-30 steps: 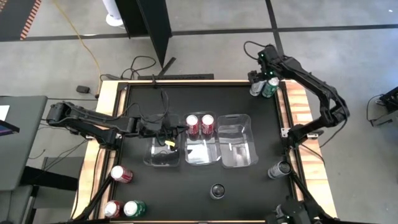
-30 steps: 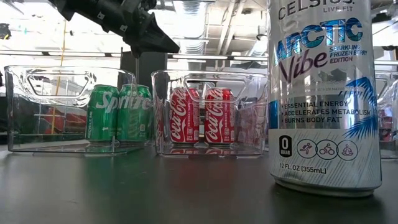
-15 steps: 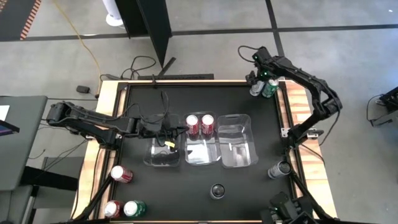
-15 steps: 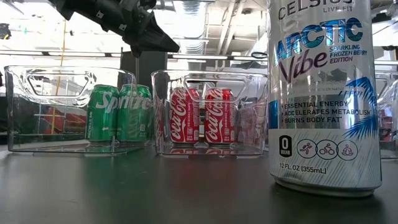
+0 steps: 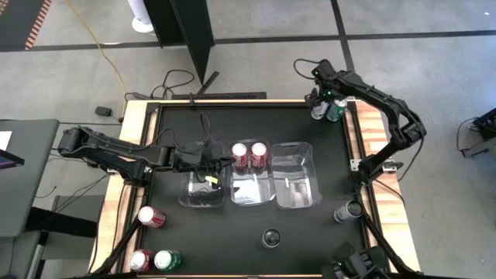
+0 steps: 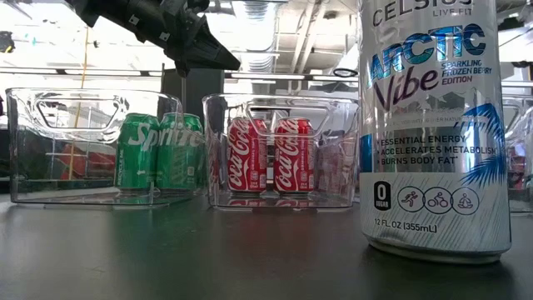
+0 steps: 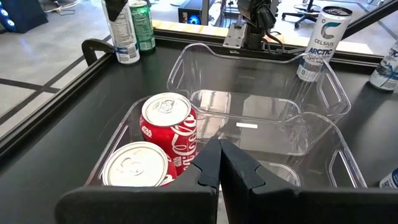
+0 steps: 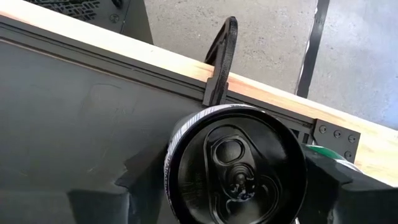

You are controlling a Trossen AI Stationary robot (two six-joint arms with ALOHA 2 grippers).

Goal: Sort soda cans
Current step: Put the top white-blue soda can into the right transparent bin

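My right gripper (image 8: 233,205) is straddling a silver can (image 8: 236,165) at the table's far right corner, one finger on each side of it, spread and not visibly pressing, so I am judging this as the moment before the squeeze. A green can (image 5: 336,109) is standing just beside it, touching or nearly so, which is why I am coming down from above. Farther off, the three trays (image 5: 293,174) are waiting mid-table; two red cans (image 5: 249,155) are sitting in the middle one. My left gripper (image 7: 219,167) is hovering there, fingers pressed together, holding nothing.
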